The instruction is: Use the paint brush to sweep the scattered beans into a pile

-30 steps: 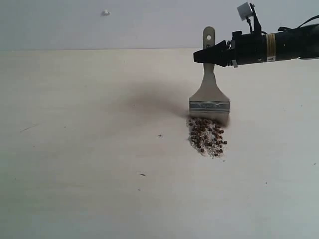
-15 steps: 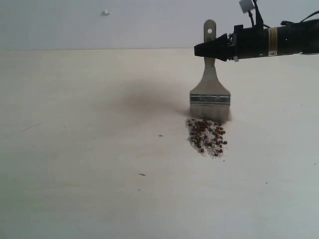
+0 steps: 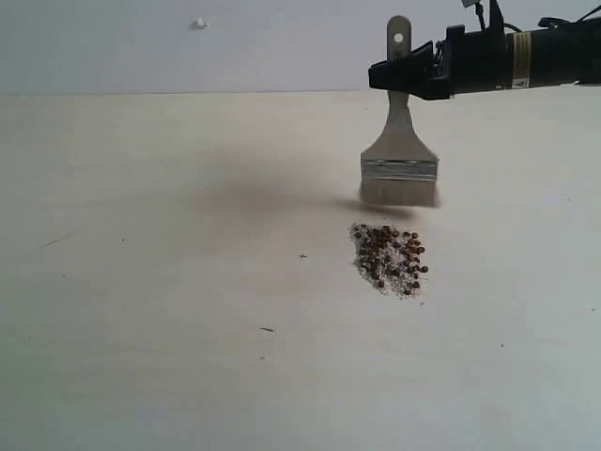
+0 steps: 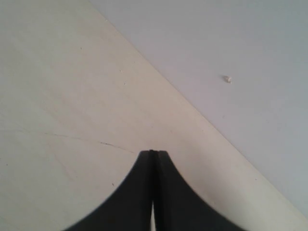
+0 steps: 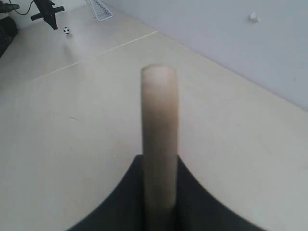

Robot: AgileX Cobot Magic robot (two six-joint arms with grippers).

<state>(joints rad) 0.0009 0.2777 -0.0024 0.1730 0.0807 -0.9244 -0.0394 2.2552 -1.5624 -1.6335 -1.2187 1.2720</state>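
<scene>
The beans (image 3: 389, 258) lie in one small dark reddish-brown heap on the pale table, mixed with fine whitish grains. The paint brush (image 3: 399, 167) hangs upright above and just behind the heap, its bristles clear of the beans. My right gripper (image 3: 394, 73) is shut on the brush's cream handle, below the hole at its end; in the right wrist view the handle (image 5: 159, 139) sticks out from between the black fingers (image 5: 120, 202). My left gripper (image 4: 154, 153) is shut with nothing in it and does not appear in the exterior view.
The pale table (image 3: 141, 282) spreads wide to the left and in front of the heap, with a few tiny dark specks (image 3: 302, 256). A grey wall (image 3: 188, 47) bounds the far edge. A small white lump (image 3: 199, 23) sits on the wall.
My right gripper has lifted the paint brush up and slightly right, so the bristles have come off the back of the bean heap. The heap has stayed put.
</scene>
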